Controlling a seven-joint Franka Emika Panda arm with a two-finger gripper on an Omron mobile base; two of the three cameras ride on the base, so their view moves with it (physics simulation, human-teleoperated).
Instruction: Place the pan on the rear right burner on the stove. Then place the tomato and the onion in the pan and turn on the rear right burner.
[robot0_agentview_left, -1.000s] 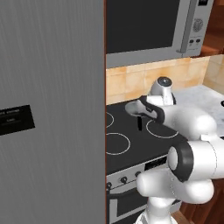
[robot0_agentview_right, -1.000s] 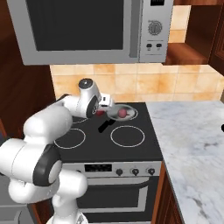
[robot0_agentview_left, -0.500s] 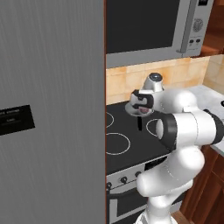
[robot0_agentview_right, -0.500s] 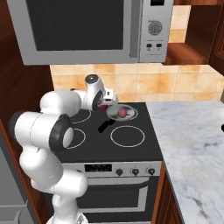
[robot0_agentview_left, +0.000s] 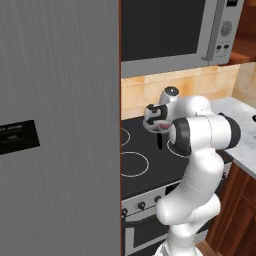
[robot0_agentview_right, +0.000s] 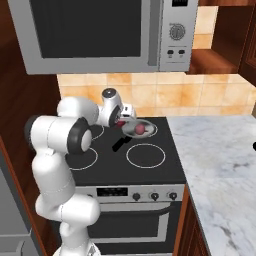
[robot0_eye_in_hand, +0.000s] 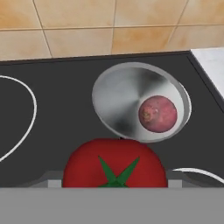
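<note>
The stove (robot0_agentview_right: 150, 165) is flat, glossy black glass with thin white rings, and on its rear right ring sits the pan (robot0_eye_in_hand: 131, 98), a shallow round dish of brushed grey metal with low walls. The dull purplish onion (robot0_eye_in_hand: 157, 113) already lies inside it. The hand (robot0_agentview_right: 121, 119) grasps the smooth, bright red tomato (robot0_eye_in_hand: 114, 164) just short of the pan's near rim; let go here, the ball would likely strike the rim and roll off across the slick glass.

left base view: from behind the arm at 7 o'clock, facing forward and down, set well back.
right base view: from 5 o'clock, same facing, similar range.
hand view: close, looking down at the round silver-grey metal pan (robot0_eye_in_hand: 140, 103).
shared: flat black glass cooktop (robot0_agentview_left: 145, 172) (robot0_agentview_right: 150, 167) (robot0_eye_in_hand: 57, 113).
</note>
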